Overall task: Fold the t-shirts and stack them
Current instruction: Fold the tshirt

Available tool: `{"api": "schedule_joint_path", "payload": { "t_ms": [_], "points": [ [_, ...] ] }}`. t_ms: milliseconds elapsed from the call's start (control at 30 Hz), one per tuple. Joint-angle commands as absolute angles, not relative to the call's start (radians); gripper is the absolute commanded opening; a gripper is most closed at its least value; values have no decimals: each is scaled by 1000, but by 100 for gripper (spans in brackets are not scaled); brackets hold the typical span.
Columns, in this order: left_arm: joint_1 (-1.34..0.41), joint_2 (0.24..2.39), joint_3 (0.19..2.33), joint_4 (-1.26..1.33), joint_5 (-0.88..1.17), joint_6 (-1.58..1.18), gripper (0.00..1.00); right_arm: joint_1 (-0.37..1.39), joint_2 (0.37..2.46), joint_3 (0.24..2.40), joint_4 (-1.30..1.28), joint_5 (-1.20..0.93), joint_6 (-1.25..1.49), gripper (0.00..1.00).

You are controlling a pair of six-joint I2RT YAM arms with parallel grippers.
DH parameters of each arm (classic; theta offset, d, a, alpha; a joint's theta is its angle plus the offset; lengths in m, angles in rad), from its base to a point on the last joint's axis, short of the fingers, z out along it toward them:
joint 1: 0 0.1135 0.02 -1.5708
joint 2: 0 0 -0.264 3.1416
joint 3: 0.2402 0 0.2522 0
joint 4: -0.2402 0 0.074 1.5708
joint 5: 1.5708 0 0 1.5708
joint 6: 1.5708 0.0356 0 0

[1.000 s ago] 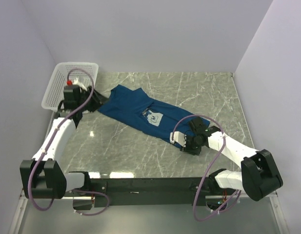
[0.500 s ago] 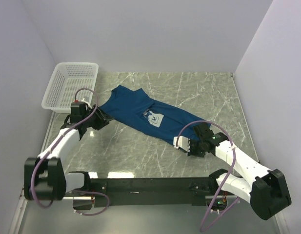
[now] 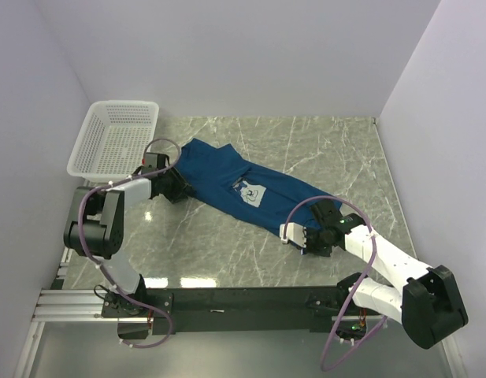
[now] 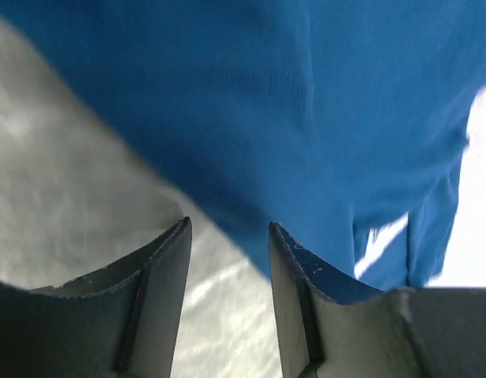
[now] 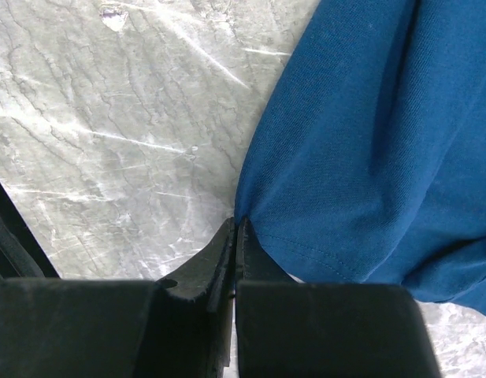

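One dark blue t-shirt [image 3: 219,175] lies spread on the tabletop [image 3: 337,150], starting just beside the white basket [image 3: 109,146] and stretching away from it. The left claw [image 4: 228,230], jaws apart, sits at the shirt edge nearest the basket. The right claw [image 5: 235,224] is clamped on the hem farthest from the basket.

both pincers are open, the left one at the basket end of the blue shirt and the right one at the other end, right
Not quite: the right pincer is shut, its tips at the t-shirt edge, as the right wrist view shows. The left pincer is open at the basket end.
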State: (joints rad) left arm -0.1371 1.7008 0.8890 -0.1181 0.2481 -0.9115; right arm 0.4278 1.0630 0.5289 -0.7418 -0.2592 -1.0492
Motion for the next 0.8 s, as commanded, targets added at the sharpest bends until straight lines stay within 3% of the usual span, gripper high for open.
{"api": "schedule_joint_path", "payload": {
  "t_ms": [0, 100, 200, 300, 333, 767],
  "points": [
    [-137, 1733, 937, -123, 161, -930, 50, 430, 1063, 512, -747, -268, -1061, 0],
    [-137, 1773, 974, -136, 143, -927, 49, 431, 1063, 511, -749, -270, -1069, 0],
    [-137, 1822, 1011, -164, 141, -916, 41, 428, 1055, 514, -761, -270, -1083, 0],
    [-135, 1833, 1017, -172, 144, -897, 4, 430, 1036, 512, -791, -259, -1121, 0],
    [-133, 1829, 1019, -176, 118, -893, 0, 431, 1025, 500, -810, -253, -1138, 0],
    [-81, 1832, 1075, -239, 121, -810, 0, 430, 924, 443, -877, -178, -1302, 0]
  ]
}}
